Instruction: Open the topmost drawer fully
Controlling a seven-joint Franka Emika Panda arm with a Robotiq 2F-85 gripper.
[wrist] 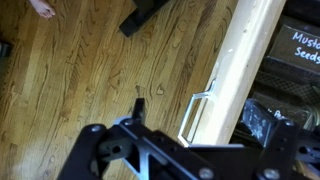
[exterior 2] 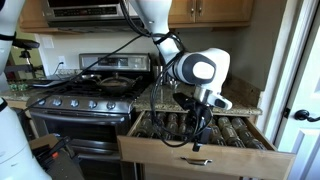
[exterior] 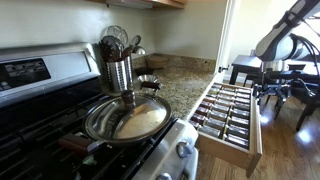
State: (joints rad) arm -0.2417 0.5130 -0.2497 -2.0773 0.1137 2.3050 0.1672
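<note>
The topmost drawer point(exterior: 228, 112) stands pulled far out from the counter, with slanted rows of dark-lidded spice jars inside. Its pale front panel faces the camera in an exterior view point(exterior 2: 215, 160) and crosses the wrist view point(wrist: 235, 70) diagonally. A thin metal handle point(wrist: 196, 110) sits on that front. My gripper point(exterior 2: 197, 140) hangs by the drawer's front end, fingers pointing down, just in front of the panel. It also shows in an exterior view point(exterior: 268, 90). In the wrist view the gripper point(wrist: 185, 150) looks open, with the handle free and nothing held.
A gas stove point(exterior 2: 90, 100) stands beside the drawer, with a steel pan point(exterior: 125, 118) on it and a utensil holder point(exterior: 118, 65) on the counter. A granite counter point(exterior: 180, 80) lies above the drawer. Wood floor point(wrist: 80, 70) lies in front. Dark furniture point(exterior: 250, 68) stands beyond.
</note>
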